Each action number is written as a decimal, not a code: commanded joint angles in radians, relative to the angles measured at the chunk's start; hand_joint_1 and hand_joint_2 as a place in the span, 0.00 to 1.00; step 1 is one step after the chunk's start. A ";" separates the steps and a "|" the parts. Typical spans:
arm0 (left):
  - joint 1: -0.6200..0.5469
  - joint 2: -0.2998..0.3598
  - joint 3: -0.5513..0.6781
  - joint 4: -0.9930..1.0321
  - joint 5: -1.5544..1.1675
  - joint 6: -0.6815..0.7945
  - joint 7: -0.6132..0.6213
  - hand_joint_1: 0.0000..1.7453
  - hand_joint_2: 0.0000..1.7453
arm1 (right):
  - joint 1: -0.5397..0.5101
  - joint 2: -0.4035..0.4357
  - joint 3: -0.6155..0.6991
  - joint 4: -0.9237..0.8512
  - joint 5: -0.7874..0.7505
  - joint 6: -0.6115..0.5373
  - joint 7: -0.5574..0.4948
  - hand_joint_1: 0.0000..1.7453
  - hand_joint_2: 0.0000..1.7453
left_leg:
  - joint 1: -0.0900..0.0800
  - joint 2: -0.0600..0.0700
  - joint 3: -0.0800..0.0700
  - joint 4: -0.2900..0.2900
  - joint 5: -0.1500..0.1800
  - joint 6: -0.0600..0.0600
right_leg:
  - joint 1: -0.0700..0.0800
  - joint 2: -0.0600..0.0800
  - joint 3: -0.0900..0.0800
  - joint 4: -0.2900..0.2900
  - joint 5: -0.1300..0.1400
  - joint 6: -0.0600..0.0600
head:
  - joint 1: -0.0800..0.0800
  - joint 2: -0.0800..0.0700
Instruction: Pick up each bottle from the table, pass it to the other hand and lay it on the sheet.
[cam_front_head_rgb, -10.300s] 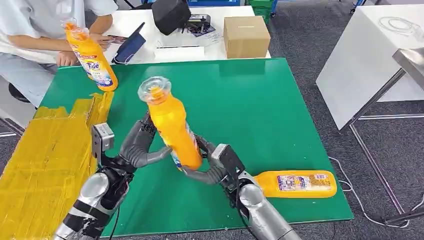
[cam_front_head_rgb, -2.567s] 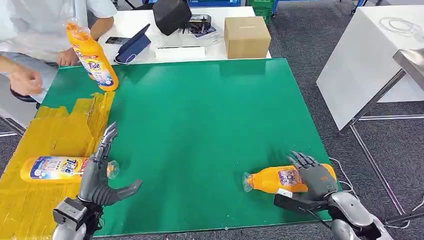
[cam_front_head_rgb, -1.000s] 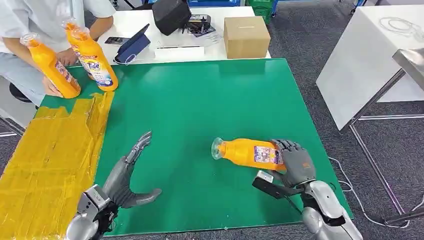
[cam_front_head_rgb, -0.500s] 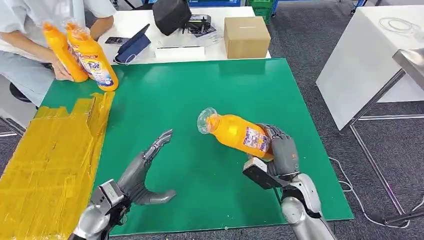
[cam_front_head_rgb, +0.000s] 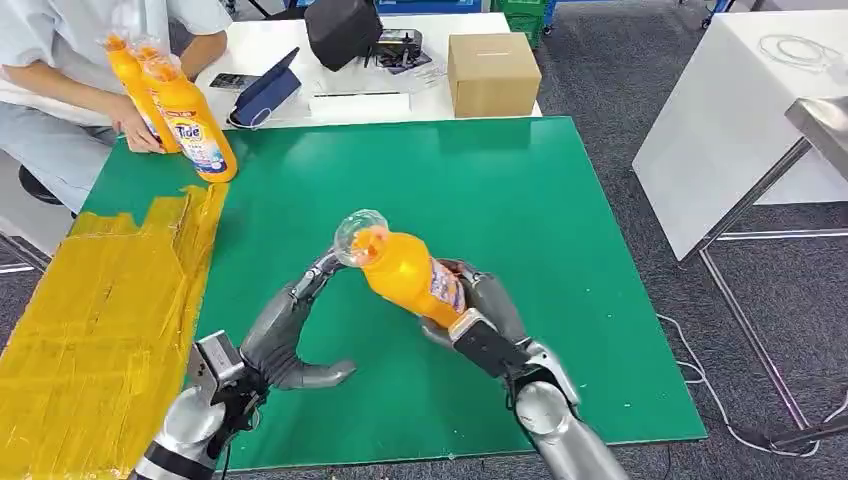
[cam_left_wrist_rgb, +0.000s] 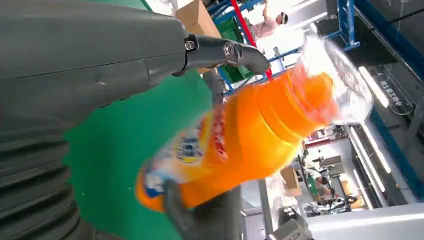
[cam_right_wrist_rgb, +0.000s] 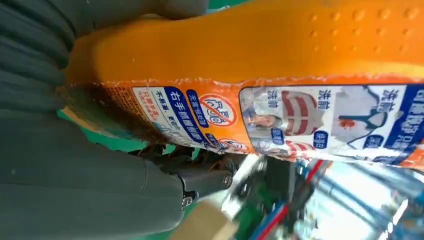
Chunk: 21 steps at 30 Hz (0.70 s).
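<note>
My right hand (cam_front_head_rgb: 482, 312) grips the lower body of an orange detergent bottle (cam_front_head_rgb: 408, 274) and holds it tilted above the green table (cam_front_head_rgb: 540, 190), clear cap (cam_front_head_rgb: 358, 236) pointing up and left. The right wrist view shows the bottle's label (cam_right_wrist_rgb: 310, 117) close against that hand (cam_right_wrist_rgb: 75, 185). My left hand (cam_front_head_rgb: 284, 330) is open just left of the bottle, palm toward it, fingertips (cam_front_head_rgb: 326, 268) close under the cap. From the left wrist the bottle (cam_left_wrist_rgb: 240, 145) lies just past the thumb (cam_left_wrist_rgb: 220, 50). The yellow sheet (cam_front_head_rgb: 100, 300) covers the table's left part, bare.
An orange Tide bottle (cam_front_head_rgb: 192, 122) stands at the table's far left corner. A seated person's hand (cam_front_head_rgb: 137, 132) holds another orange bottle (cam_front_head_rgb: 128, 78) beside it. A cardboard box (cam_front_head_rgb: 492, 70) and black bag (cam_front_head_rgb: 342, 30) sit on the white table behind.
My right hand lifted the bottle off the table's right side and carried it left to my left hand. The person moved the other bottle beside the Tide bottle.
</note>
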 joint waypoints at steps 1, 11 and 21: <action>-0.070 -0.013 -0.007 0.109 0.028 0.014 0.023 0.00 1.00 | -0.110 0.070 0.143 0.177 -0.047 0.047 -0.011 1.00 1.00 | 0.001 0.004 0.003 0.000 -0.002 0.000 | 0.001 0.002 0.003 -0.001 0.000 -0.001 | 0.000 0.000; -0.103 -0.027 -0.013 0.174 0.088 0.021 0.080 0.00 1.00 | -0.138 0.080 0.225 0.218 -0.076 0.045 -0.004 1.00 1.00 | 0.000 0.001 0.001 -0.001 0.000 0.000 | 0.000 0.000 0.001 -0.001 0.000 -0.001 | 0.000 0.000; -0.101 -0.030 -0.019 0.157 0.121 0.020 0.089 0.00 1.00 | -0.146 0.084 0.252 0.239 -0.072 0.039 -0.006 0.99 1.00 | 0.001 0.001 0.003 0.000 -0.001 0.000 | 0.001 0.000 0.003 -0.001 -0.001 -0.001 | 0.000 0.000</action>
